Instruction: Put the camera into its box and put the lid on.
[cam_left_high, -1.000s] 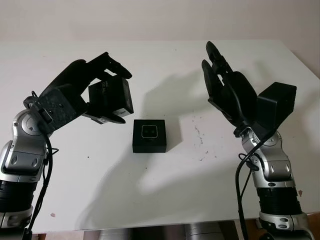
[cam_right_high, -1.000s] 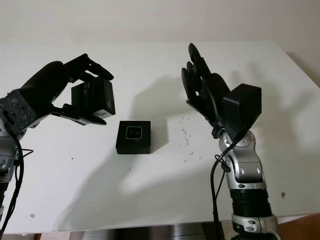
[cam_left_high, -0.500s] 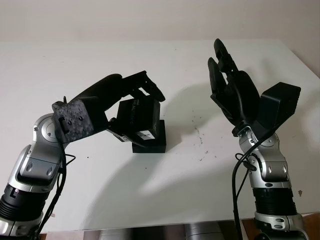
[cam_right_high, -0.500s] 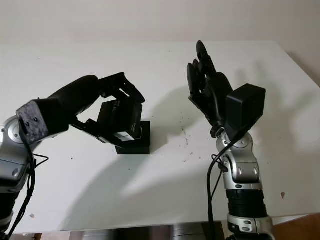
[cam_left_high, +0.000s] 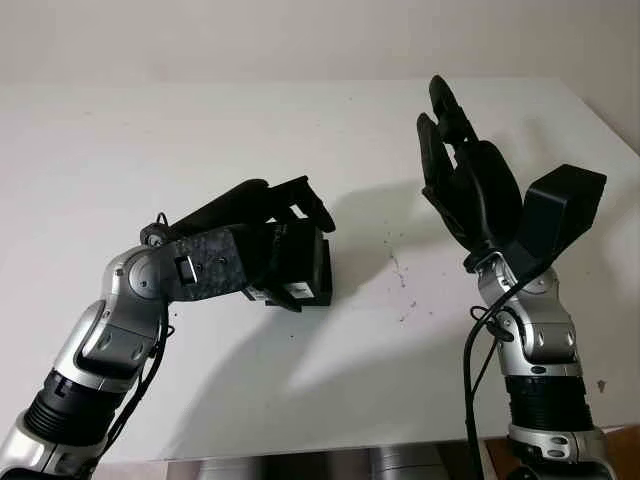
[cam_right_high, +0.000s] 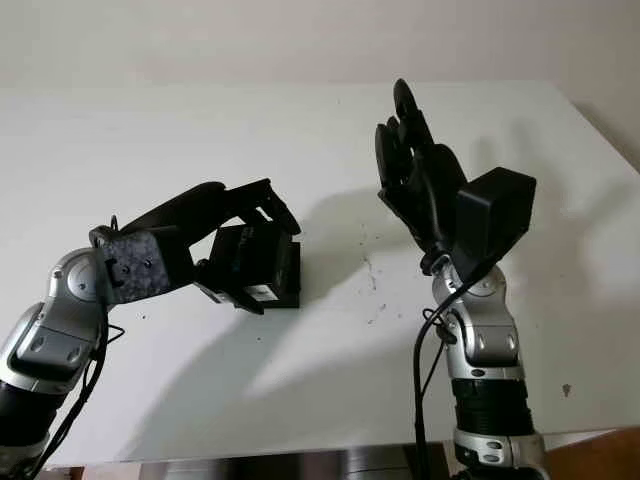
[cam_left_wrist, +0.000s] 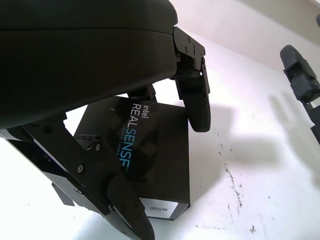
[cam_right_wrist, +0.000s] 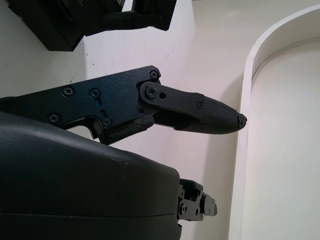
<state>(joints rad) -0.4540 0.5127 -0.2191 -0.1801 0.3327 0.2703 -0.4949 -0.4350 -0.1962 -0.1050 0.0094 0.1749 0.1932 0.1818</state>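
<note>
Near the middle of the white table (cam_left_high: 200, 400) sits the black box (cam_left_high: 318, 283), and the left hand (cam_left_high: 262, 225) is down over it, fingers closed around the black lid (cam_right_high: 252, 262). The lid is held at a tilt against the box, its lower edge with the white label facing the robot; whether it is seated on the box cannot be told. In the left wrist view the lid's top (cam_left_wrist: 150, 150) carries the print "intel REALSENSE", with one finger (cam_left_wrist: 196, 95) curled over its far edge and another (cam_left_wrist: 120, 205) pressed along its near side. The box's inside is covered by the lid and the hand, so the camera cannot be seen and its place cannot be told.

The right hand (cam_left_high: 468, 175) is raised above the table's right part, well apart from the box, open and holding nothing, palm turned toward the left hand. A few small dark specks (cam_left_high: 400, 275) mark the table between the box and the right arm.
</note>
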